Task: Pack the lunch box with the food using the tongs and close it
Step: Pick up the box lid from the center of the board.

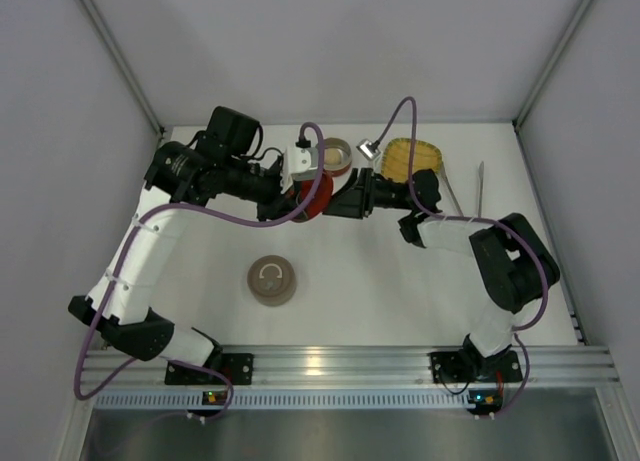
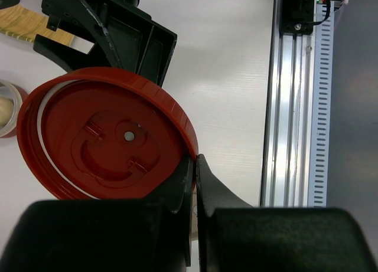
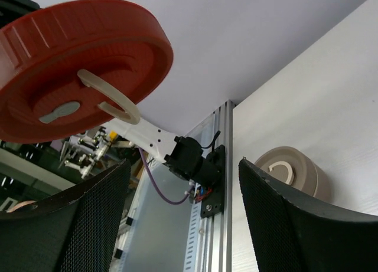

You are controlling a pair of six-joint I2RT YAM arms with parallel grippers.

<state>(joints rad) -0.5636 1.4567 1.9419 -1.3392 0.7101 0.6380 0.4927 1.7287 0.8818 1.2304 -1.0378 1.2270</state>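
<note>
The lunch box [image 1: 336,157], a small round tin with a red rim, stands open at the back centre, with a whitish lump of food [image 2: 3,110] inside. My left gripper [image 2: 195,160] is shut on the rim of a red round lid [image 2: 106,133], holding it off the table just in front of the tin. The lid's top with its cream handle [image 3: 106,95] shows in the right wrist view. My right gripper [image 3: 183,216] is open and empty, right next to the lid [image 1: 314,195]. The slim silver tongs [image 1: 481,186] lie on the table at the right.
A yellow woven tray [image 1: 412,159] sits behind the right gripper, right of the tin. A closed beige round box [image 1: 271,280] with a curved handle on its lid stands on the table in front of the centre. The aluminium rail [image 1: 340,361] runs along the near edge.
</note>
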